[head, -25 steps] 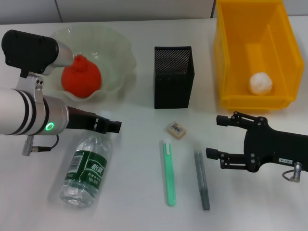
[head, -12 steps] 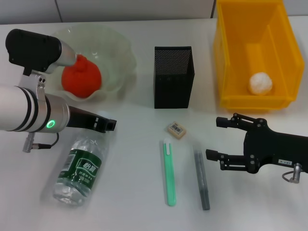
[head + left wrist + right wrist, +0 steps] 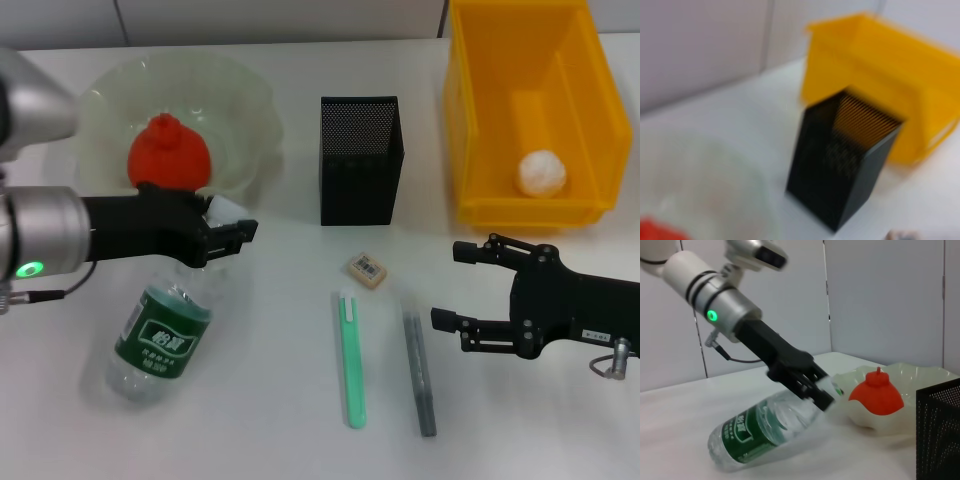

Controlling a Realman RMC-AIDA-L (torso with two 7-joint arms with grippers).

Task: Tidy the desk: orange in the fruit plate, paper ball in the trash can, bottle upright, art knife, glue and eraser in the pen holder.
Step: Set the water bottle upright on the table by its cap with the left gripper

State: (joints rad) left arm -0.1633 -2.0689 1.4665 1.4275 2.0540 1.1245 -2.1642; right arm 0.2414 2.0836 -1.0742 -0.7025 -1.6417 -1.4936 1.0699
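Step in hand: standing the bottle [image 3: 160, 325] upright. The left gripper [image 3: 228, 232] is clamped on its neck, cap end raised, the base on the desk [image 3: 280, 420] just in front of the plate [image 3: 255, 110]; the bottle is tilted. The orange [image 3: 168, 155] sits in the plate and the paper ball [image 3: 541, 172] in the bin [image 3: 470, 120], so those steps look done. The right gripper [image 3: 448, 285] hovers, jaws apart, beside the glue [image 3: 419, 372]. Knife [image 3: 351, 362] and eraser [image 3: 366, 269] lie before the holder [image 3: 361, 160]. Next move, by judgement: swing the neck over the base, then release.
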